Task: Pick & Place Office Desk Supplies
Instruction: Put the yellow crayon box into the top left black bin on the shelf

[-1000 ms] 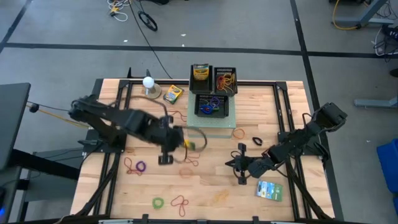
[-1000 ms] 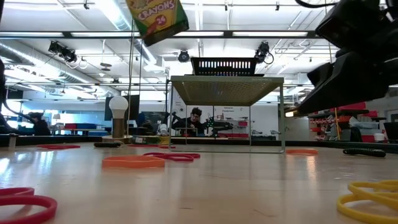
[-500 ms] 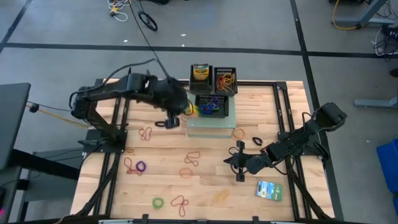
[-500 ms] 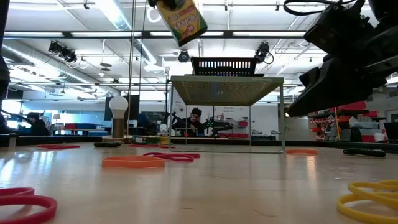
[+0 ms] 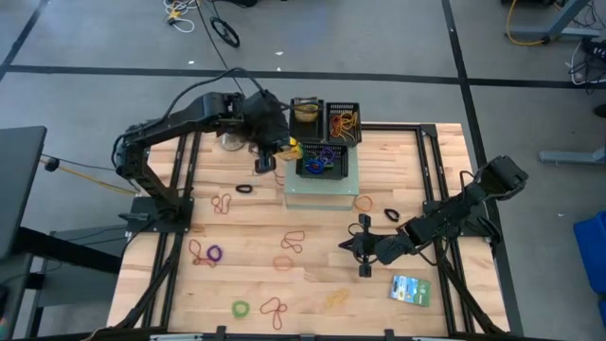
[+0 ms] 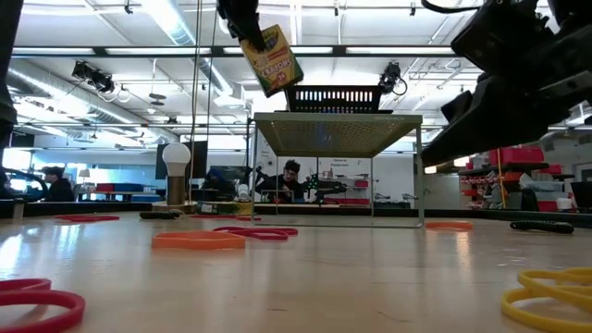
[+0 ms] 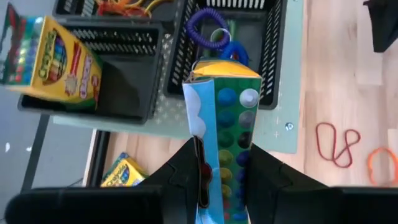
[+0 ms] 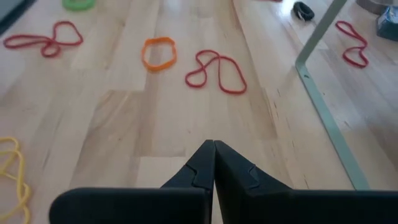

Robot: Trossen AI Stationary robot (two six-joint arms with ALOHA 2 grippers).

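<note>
Since a second ago the left gripper has swung from mid-table to the far edge, carrying the yellow-green cardboard crayon box pinched between its fingers. It hangs raised beside the black mesh baskets on the pale green raised stand; another crayon box fills one basket. Right gripper waits low over the wooden table, fingers pressed together, empty, near loose coloured rubber bands.

Open-plan lab: exposed ceiling ducts, floor cables.
</note>
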